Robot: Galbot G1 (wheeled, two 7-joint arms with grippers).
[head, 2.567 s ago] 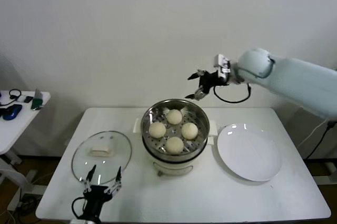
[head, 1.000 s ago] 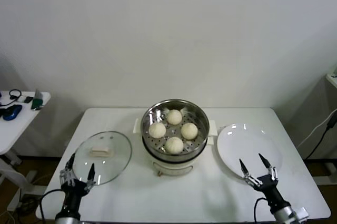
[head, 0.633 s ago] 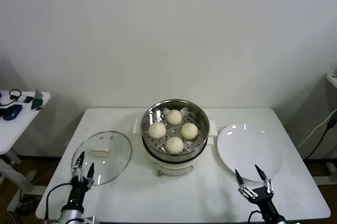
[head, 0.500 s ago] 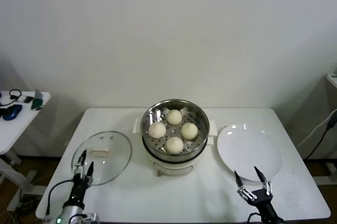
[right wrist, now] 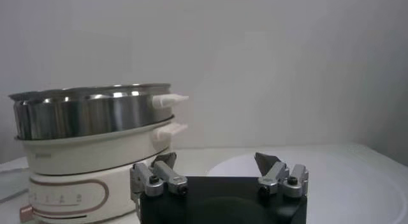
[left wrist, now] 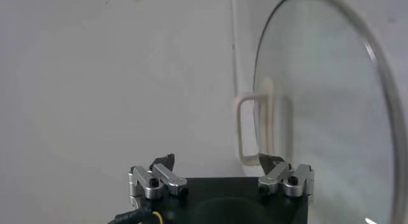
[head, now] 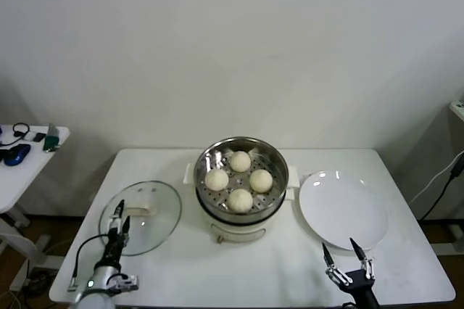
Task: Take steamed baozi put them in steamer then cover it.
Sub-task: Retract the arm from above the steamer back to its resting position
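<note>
Left jaws [head: 121,214] spread at round clear glass lid [head: 148,211] handle; right jaws [head: 341,257] spread, empty, just beside flat white plate [head: 344,209]

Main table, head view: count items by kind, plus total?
Steamed baozi: 4
Steamer: 1
Cover: 1
White plate: 1
Total: 7

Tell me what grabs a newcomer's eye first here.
The shiny steamer at the table's centre, with four baozi inside and no cover on it. The glass lid lies on its left, a bare white plate on its right.
</note>
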